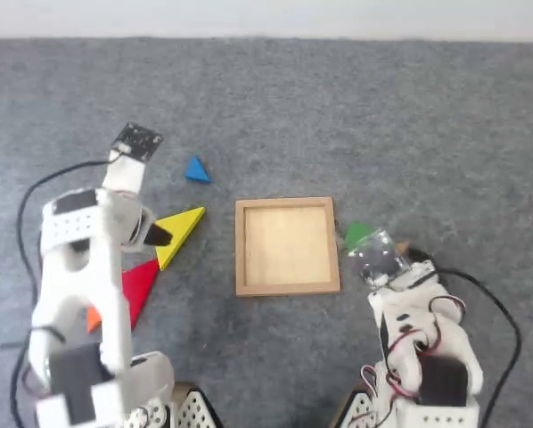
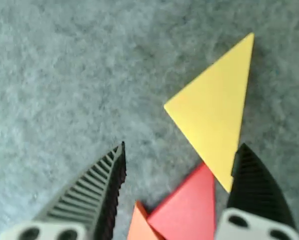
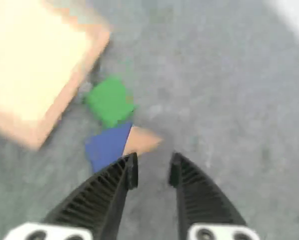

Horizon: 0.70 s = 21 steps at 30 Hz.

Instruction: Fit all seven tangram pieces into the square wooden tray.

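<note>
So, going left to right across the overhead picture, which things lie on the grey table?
Orange flat piece → red flat triangle → yellow flat triangle → square wooden tray → green flat piece.

This looks like a robotics lab bench. Grey felt lies all round the tray; on its near side stand the left arm and right arm, white printed shells with loose wires; beyond it runs a bare wall.
</note>
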Each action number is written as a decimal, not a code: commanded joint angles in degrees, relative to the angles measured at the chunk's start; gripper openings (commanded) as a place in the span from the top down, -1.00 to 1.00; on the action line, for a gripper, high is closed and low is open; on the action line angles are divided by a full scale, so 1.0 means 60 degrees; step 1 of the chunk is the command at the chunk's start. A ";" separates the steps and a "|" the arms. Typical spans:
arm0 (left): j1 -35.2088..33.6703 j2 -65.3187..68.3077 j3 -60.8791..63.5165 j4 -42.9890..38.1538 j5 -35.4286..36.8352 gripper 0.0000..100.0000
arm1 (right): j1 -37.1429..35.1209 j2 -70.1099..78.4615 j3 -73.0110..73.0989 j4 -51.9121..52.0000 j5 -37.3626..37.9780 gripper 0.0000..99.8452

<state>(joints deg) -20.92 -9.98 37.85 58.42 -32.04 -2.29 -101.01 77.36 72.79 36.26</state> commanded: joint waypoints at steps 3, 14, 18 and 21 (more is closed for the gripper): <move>0.0645 0.0908 -0.1092 0.0366 -0.0073 0.35 | -0.0623 0.2821 -0.1172 -0.0974 -0.0718 0.68; 0.1143 0.2491 -0.2381 0.0015 -0.0103 0.28 | -0.1868 0.9209 -0.3385 -0.1883 -0.2388 0.68; 0.1172 0.3678 -0.3846 0.0967 -0.0601 0.28 | -0.1853 0.9736 -0.3370 -0.2117 -0.2388 0.69; 0.1128 0.4352 -0.4154 0.1011 -0.1495 0.28 | -0.1853 0.9722 -0.3253 -0.2161 -0.2388 0.69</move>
<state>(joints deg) -14.33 14.64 17.01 63.34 -36.26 -13.10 -42.90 60.66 60.84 22.55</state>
